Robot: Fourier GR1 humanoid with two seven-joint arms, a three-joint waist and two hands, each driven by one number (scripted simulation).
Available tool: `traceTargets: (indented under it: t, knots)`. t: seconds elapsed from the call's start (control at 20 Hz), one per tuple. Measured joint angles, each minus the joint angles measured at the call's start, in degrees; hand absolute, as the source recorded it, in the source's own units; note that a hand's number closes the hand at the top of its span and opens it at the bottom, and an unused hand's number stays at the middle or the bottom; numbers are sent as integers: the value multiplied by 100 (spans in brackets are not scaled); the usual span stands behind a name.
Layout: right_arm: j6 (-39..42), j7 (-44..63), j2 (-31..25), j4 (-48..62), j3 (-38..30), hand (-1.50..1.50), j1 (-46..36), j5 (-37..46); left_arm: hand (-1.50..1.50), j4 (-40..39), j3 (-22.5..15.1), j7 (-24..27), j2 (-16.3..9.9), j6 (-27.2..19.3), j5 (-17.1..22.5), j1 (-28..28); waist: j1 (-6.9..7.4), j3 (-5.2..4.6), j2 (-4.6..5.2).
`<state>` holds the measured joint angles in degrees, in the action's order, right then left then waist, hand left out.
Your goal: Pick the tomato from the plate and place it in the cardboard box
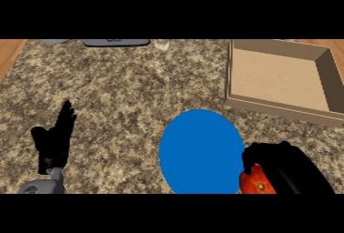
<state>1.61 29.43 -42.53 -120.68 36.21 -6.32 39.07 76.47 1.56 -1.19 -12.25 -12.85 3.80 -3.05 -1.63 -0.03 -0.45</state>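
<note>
A blue plate point(200, 152) lies on the granite counter near the lower middle, with nothing on its visible surface. Just off its right rim, the red tomato point(256, 183) shows under my right hand point(285, 166), whose black fingers curl round it and hide most of it. The open cardboard box point(277, 77) stands at the upper right, beyond the plate, its inside bare. My left hand point(55, 141) rests at the lower left with fingers straight and pointing up, well apart from the plate.
A dark flat object point(115, 43) and a small clear item point(162, 44) lie along the counter's far edge. Wooden surface point(9, 52) shows at the top left beyond the granite.
</note>
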Motion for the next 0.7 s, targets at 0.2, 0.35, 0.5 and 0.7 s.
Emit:
traceTargets:
  t: [0.2,0.35,0.5,0.7]
  knots:
    - [187,140,-464,-988,-1011,150,197,-651,0,57,-38,-120,53,-68,-59,-52,20,1,10]
    - [387,156,-707,-1275,-1922,150,286,-1231,0,12,-49,-170,75,-76,-102,-153,43,0,20]
    - [650,96,-836,-1287,-2707,150,316,-1579,0,57,-85,-137,131,-64,-139,-71,82,2,26]
    - [851,-352,-831,-818,-3539,150,157,-1869,0,-188,-28,16,165,3,-149,-189,120,1,39]
